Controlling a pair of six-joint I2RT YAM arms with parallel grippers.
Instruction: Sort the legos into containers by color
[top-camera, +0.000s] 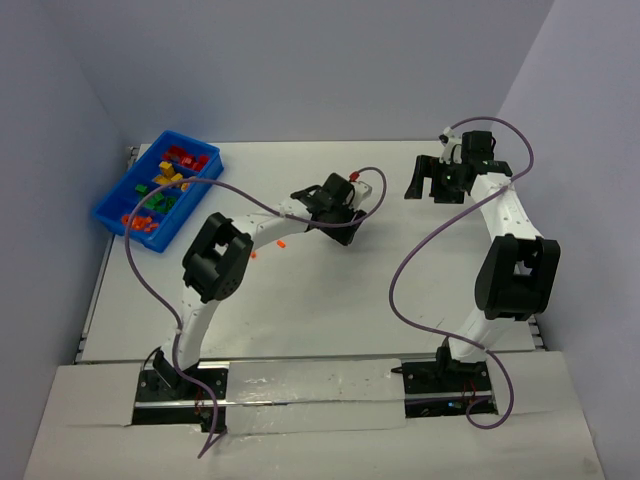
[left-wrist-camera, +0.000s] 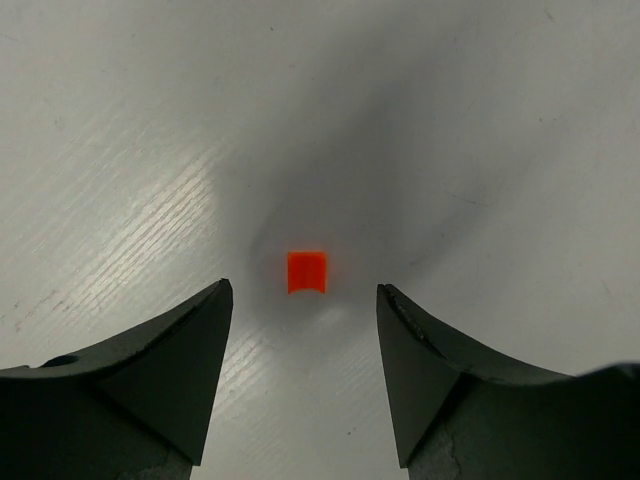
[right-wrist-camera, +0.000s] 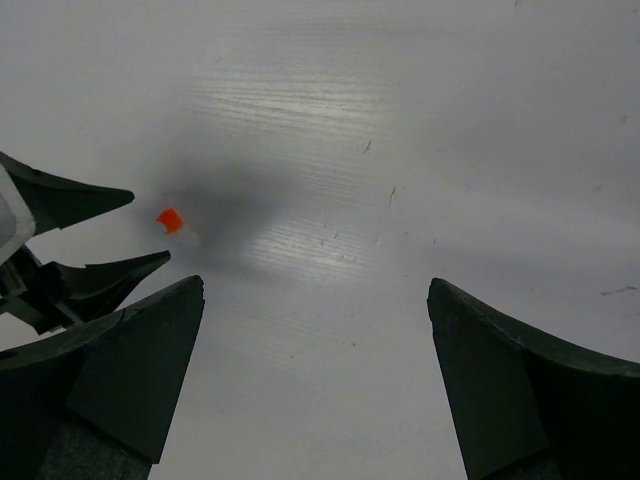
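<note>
Legos (top-camera: 165, 185) in red, yellow, green and orange lie in the compartments of the blue bin (top-camera: 125, 175) at the far left corner of the table (top-camera: 330, 310). One orange lego piece (left-wrist-camera: 307, 271) lies flat on the bare table near its centre, well apart from the bin.

Step in hand: approach for pickup of this piece. The left gripper (left-wrist-camera: 304, 286) hangs low over the table with its jaws apart and nothing between them. The piece sits centred on the gap, just ahead of the fingertips (left-wrist-camera: 215, 300), and touches neither. The right gripper (right-wrist-camera: 315, 285) hovers over bare table at the far right, jaws fully spread and empty.

Two more orange bits, one (top-camera: 282, 242) beside the left forearm and one (top-camera: 255, 255) nearer the elbow, lie loose on the table and are not yet sorted.

Next move, as judged:
1. Advance the left gripper slightly forward and down until the fingertips straddle the piece.
2. Close. The piece is small and low, so the tips must come almost to the table surface. A closure made too high or too far back is likely to miss the piece or flick it away.
3. Carry the piece to the bin. The compartment at its near end appears to hold the orange pieces.
</note>
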